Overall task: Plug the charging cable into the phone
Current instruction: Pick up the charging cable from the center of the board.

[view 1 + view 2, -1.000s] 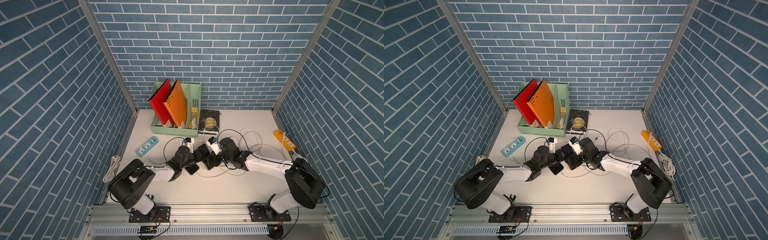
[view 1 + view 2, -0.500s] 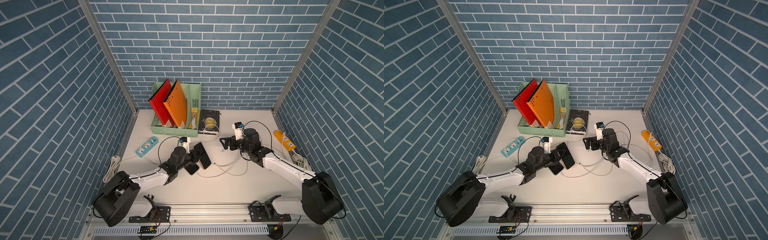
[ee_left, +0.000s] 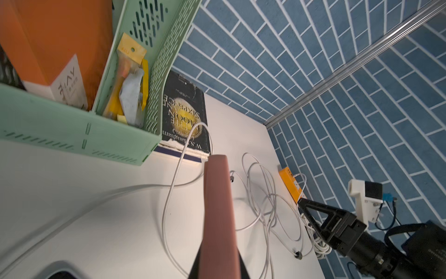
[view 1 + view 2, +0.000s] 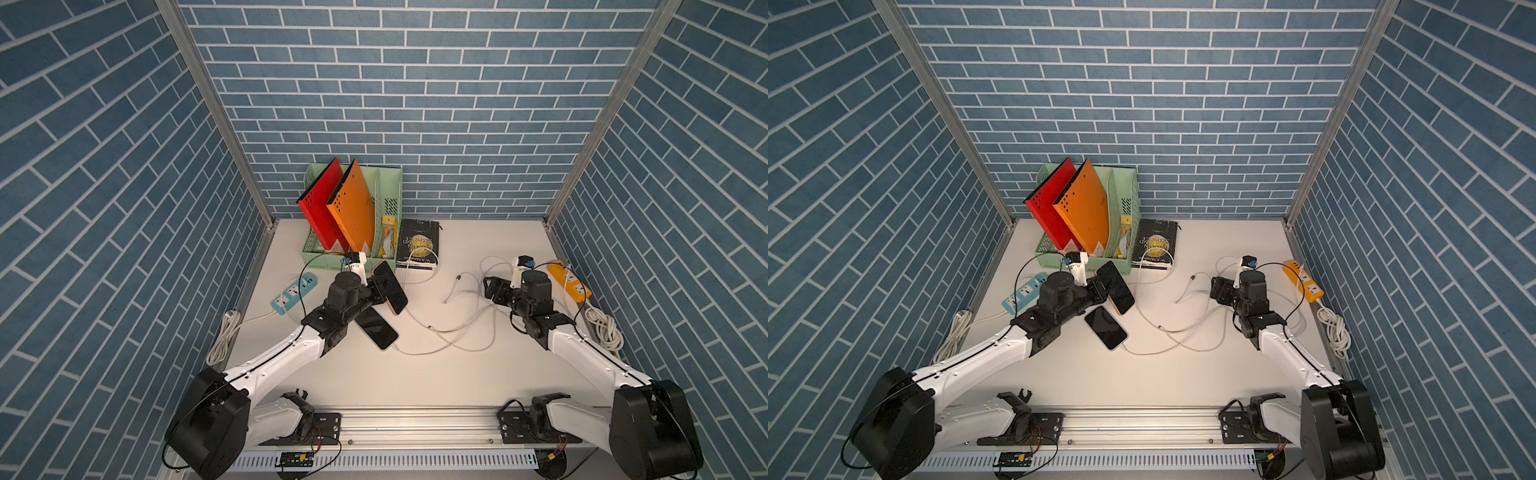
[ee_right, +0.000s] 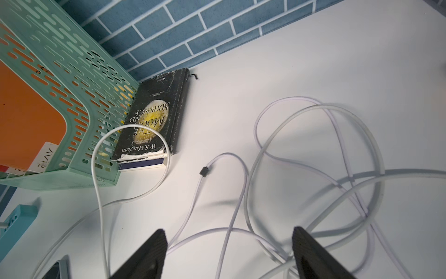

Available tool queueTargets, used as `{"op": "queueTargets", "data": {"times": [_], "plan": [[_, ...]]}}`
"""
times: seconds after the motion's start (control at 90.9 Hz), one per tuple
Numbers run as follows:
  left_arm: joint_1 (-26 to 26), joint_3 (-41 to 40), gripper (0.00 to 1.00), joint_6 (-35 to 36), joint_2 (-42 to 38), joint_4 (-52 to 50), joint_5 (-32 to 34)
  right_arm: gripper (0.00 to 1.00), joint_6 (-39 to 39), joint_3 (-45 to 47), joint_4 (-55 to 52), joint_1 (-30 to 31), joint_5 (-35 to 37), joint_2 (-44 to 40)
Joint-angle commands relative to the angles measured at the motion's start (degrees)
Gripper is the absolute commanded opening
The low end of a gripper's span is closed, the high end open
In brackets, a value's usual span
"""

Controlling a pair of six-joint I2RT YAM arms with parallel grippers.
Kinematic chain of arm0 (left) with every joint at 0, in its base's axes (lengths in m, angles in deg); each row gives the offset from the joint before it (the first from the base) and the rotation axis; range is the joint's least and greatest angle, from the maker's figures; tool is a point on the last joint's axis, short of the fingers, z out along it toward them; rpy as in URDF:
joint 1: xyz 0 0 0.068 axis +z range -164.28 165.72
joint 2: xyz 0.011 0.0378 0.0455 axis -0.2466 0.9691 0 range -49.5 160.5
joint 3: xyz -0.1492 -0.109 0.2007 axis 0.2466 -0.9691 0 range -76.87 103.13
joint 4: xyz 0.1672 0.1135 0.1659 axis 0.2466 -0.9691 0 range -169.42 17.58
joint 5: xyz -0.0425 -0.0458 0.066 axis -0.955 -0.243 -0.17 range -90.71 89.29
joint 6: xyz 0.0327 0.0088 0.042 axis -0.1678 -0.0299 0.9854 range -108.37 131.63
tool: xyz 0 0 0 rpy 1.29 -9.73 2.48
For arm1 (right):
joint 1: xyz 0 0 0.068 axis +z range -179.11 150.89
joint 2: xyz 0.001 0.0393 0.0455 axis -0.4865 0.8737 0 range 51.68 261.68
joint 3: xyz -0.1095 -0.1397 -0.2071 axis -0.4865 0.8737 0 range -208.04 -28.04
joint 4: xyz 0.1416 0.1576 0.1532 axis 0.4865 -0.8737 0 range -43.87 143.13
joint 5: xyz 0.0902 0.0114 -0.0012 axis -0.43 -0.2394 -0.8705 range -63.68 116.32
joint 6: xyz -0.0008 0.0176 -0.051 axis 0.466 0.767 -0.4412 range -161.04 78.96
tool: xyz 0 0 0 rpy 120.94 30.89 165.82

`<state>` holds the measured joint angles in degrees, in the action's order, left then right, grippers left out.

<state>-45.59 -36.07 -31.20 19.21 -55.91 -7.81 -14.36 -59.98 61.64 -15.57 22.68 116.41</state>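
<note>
White cable (image 5: 228,154) lies limp in loops on the counter (image 4: 457,374), its small dark plug (image 5: 204,171) just off the near corner of the black book (image 4: 417,245). Right fingers (image 5: 144,253) stand wide and empty over the loops; left fingers (image 4: 375,291) clamp the pink-cased phone (image 4: 391,289), held up near the book. Cord flops: I'd pinch the stiff plug body.

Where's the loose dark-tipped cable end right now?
In both top views the loose dark-tipped cable end lies on the table between the book and the right gripper.
</note>
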Motion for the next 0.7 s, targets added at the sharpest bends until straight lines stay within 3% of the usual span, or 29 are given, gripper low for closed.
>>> {"op": "queueTargets", "data": {"times": [0.0,0.286,0.407,0.484,0.605,0.693], "plan": [[2.47,5.19,0.0,2.56,0.69,0.19,-0.17,0.83,-1.58,1.1,-0.64,-0.05,1.27,-2.79],[3.95,1.35,0.0,3.55,4.0,7.44,-6.08,0.72,-2.21,1.55,-6.33,-0.09,-0.34,-4.29],[4.42,1.69,0.0,5.29,5.22,6.42,-5.78,0.61,-2.88,2.52,-6.15,1.39,-11.01,-4.24],[4.9,1.66,0.0,5.39,6.4,7.37,-6.44,0.57,-5.83,1.08,-8.39,6.62,-13.64,-2.35],[5.22,2.03,0.0,5.6,8.46,8.89,-8.97,0.56,-11.17,-2.87,-14.47,19.48,-6.58,1.45],[5.29,2.29,0.0,5.91,9.54,9.55,-9.83,0.48,-12.76,-4.88,-17.01,24.03,-5.88,4.23]]}}
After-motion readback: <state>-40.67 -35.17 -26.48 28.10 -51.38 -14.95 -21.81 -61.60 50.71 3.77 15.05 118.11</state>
